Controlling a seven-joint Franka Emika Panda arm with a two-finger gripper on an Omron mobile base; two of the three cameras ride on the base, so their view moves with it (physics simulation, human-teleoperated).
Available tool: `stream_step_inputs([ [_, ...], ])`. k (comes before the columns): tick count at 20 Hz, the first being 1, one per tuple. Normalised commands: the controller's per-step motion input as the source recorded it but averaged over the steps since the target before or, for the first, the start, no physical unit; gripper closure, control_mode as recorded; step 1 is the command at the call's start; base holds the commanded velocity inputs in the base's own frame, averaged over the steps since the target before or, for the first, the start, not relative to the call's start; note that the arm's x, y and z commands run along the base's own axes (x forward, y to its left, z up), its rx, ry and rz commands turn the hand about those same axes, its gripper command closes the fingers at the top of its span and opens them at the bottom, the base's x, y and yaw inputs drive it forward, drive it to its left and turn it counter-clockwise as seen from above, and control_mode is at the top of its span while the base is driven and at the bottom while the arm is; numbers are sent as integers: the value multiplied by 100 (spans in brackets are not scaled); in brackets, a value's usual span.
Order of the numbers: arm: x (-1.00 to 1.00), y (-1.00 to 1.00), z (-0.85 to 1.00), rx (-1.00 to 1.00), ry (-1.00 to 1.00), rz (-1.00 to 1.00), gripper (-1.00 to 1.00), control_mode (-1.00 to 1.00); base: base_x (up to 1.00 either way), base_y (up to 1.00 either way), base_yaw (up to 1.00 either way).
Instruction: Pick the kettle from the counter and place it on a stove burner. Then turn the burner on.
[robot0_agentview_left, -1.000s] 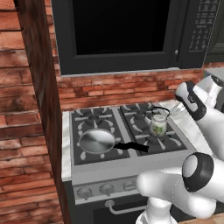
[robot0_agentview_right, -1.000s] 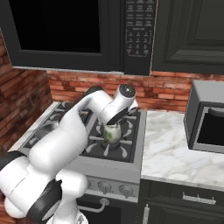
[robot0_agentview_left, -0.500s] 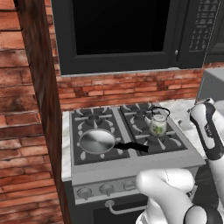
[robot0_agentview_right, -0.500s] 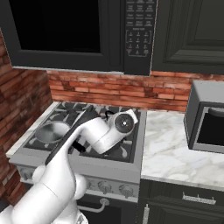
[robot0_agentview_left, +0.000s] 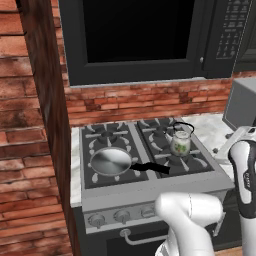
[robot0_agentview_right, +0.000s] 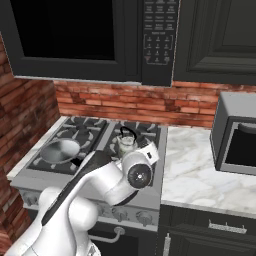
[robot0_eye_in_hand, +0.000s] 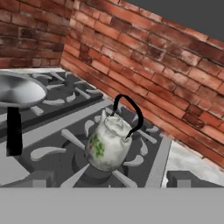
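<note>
The small pale kettle (robot0_agentview_left: 181, 142) (robot0_agentview_right: 126, 143) (robot0_eye_in_hand: 108, 145), green-speckled with a black wire handle, stands upright on a right-hand stove burner (robot0_eye_in_hand: 83, 168), its grate spokes spreading out from under it. In the hand view my gripper (robot0_eye_in_hand: 113, 180) is open, its fingertips (robot0_eye_in_hand: 37, 178) far apart and nothing between them. It hangs low in front of the kettle, a short way back and not touching it. The white marble counter (robot0_agentview_right: 200, 172) (robot0_agentview_left: 216, 131) lies to the right of the stove.
A steel frying pan (robot0_agentview_left: 110, 161) (robot0_agentview_right: 60, 150) (robot0_eye_in_hand: 19, 89) with a black handle sits on the front left burner. Round knobs (robot0_agentview_left: 122, 216) line the stove front. A grey oven box (robot0_agentview_right: 237, 135) stands on the counter at right. A brick wall rises behind.
My arm has swung away from above the kettle, down toward the stove's front right. The kettle has stayed on its burner and the gripper has stayed open.
</note>
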Motion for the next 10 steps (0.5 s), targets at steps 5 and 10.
stream_step_inputs([
  [5,-36,-42,0,0,-1,0,-100,-100,0,0,0],
  [10,-40,-40,-7,0,0,0,-100,-100,0,0,0],
])
